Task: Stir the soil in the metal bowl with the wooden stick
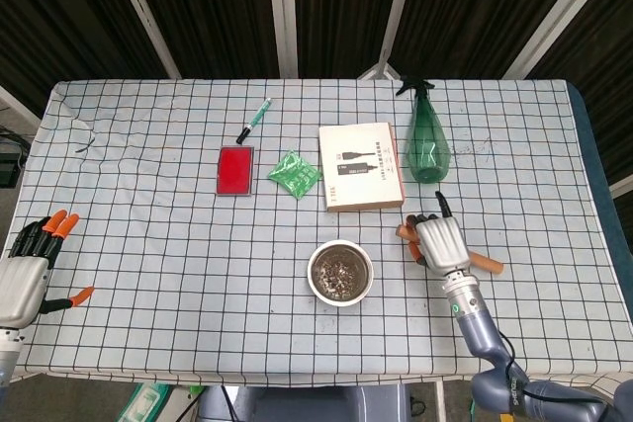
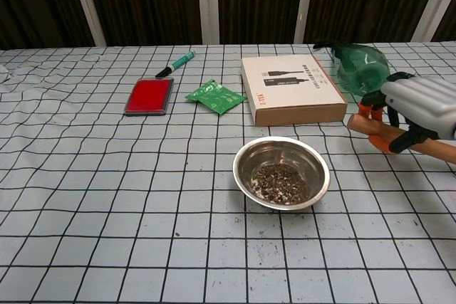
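Dark slatted wall behind, checked cloth over the bench. Metal bowl sits near the front middle, a patch of soil in its base, rim still bare.

Right hand is just right of the bowl, fingers wrapped round the wooden stick. Stick is off the cloth and tilted, its near end pointing toward the bowl, the other end sticking out past the hand on the far side. Left hand is well left of the bowl at the bench edge, fingers spread, holding nothing.

Risks as I read them:
- Grip looks to be near one end, not mid-stick. That leaves a short end toward the bowl, so the fingers may hit the bowl rim before the tip reaches the soil.
- Bowl is light, free-standing and on cloth. A sideways push from the stick could slide or tip it, and nothing is bracing it with the left hand that far off.
- Soil layer looks shallow. Stir hard and it flicks over the rim onto the cloth.
- Cardboard box and green spray bottle sit just behind the bowl and the hand. A wide swing of the stick's tail end could knock the bottle.
- Round stick in a loose wrap could roll in the hand on contact.
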Controlling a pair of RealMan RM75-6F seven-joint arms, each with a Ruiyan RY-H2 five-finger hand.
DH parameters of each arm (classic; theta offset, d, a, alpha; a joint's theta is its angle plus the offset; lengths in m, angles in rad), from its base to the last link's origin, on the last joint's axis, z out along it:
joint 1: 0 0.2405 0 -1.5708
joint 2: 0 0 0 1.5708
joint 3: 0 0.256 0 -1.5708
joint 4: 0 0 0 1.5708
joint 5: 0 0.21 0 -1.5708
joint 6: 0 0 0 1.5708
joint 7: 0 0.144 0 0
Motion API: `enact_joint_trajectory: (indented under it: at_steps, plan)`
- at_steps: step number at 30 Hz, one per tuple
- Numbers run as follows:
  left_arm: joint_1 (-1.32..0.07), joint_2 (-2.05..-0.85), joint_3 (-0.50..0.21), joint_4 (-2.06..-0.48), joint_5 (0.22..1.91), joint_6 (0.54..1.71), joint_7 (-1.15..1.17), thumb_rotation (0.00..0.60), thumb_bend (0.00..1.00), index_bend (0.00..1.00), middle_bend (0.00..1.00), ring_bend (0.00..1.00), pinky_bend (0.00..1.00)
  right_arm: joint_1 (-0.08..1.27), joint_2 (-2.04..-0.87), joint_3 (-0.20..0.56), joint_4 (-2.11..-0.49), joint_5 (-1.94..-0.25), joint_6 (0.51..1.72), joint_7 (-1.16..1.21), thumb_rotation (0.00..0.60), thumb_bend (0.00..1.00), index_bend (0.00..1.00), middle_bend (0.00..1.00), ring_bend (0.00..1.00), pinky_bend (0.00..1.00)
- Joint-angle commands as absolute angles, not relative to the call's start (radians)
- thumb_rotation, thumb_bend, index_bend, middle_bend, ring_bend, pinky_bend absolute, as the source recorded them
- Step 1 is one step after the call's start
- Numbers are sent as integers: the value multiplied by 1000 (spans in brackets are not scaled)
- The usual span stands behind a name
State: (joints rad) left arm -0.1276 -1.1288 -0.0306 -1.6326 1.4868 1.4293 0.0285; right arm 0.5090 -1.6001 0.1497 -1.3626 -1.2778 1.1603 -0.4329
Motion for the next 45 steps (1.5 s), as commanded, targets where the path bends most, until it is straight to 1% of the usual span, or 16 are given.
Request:
enact_joint_trajectory:
  at_steps: [1,8,13,19,23,31,37,45]
  plan:
    - [-127,-1129,-31,-1633,1486,1430,29,600,64,0,0,0,0,505,-1589,146,-1377,-1290,1170,-427,600,506,750,552,574,0]
    - [-126,-1129,-30,-1631,1486,1431,29,600,64,0,0,0,0,492,-1553,153,-1432,-1333,1214,-356,600,506,750,552,574,0]
    - [-126,-1130,-30,-1632,1487,1432,29,600,64,0,0,0,0,478,-1518,164,-1475,-1411,1274,-187,600,505,750,552,574,1]
    - [-123,-1133,-30,-1630,1488,1439,34,600,64,0,0,0,0,447,-1512,179,-1492,-1512,1396,131,600,505,750,552,574,1]
    - [-121,-1137,-32,-1630,1487,1443,38,600,64,0,0,0,0,423,-1550,195,-1495,-1550,1492,289,600,505,750,552,574,8]
    - [-119,-1140,-33,-1634,1482,1445,44,600,64,0,0,0,0,412,-1659,209,-1476,-1630,1634,399,600,505,750,552,574,22]
    - [-120,-1140,-35,-1634,1479,1442,43,600,64,0,0,0,0,421,-1716,210,-1483,-1663,1670,422,600,505,750,552,574,22]
    - [-121,-1139,-33,-1635,1480,1439,43,600,64,0,0,0,0,432,-1799,195,-1471,-1675,1672,420,600,505,750,552,574,22]
